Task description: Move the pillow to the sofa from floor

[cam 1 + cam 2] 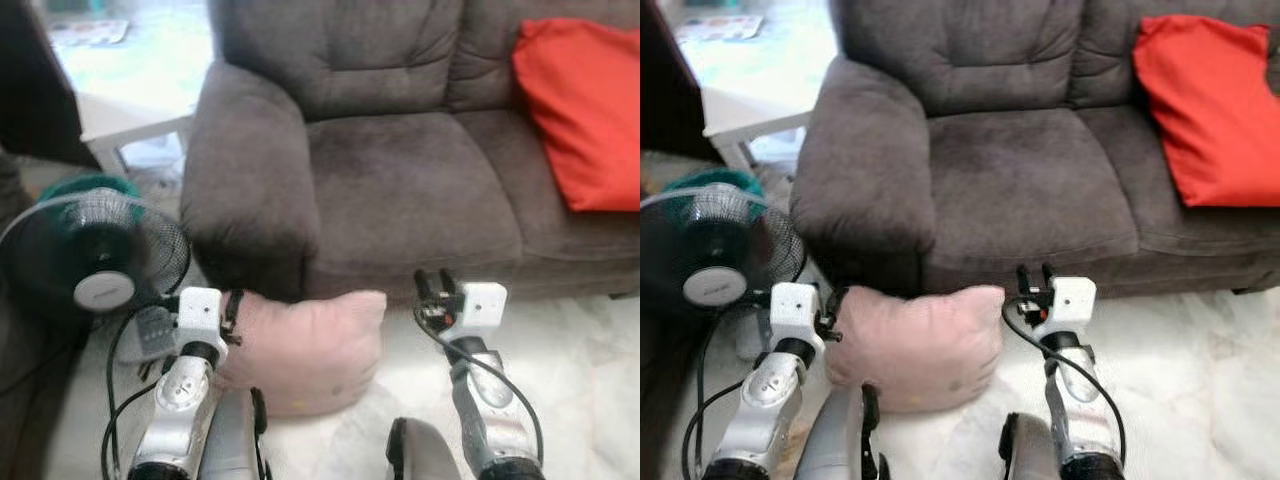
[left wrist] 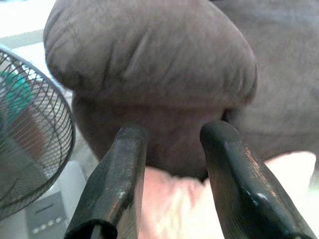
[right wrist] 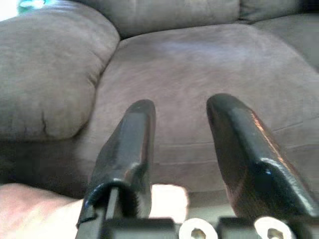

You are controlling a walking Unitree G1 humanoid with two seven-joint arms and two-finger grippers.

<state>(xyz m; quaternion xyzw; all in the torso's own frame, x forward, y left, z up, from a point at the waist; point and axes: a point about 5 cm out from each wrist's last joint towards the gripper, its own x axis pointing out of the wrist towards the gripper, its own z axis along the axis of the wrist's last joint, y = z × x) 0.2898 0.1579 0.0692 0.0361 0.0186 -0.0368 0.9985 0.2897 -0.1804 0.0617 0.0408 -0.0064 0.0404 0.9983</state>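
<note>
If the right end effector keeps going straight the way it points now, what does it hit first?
Most likely the front of the grey sofa, around its seat cushion. The right end effector, fingers open, points at it, with the pink pillow just below and to one side. Depth is uncertain.

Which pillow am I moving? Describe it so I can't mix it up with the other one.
Start at the grey sofa and drop down to the floor at the foot of its left armrest. The pink pillow lies there, between the robot's two arms and beside the standing fan. It is pale pink and on the floor, whereas the red cushion sits up on the sofa.
</note>
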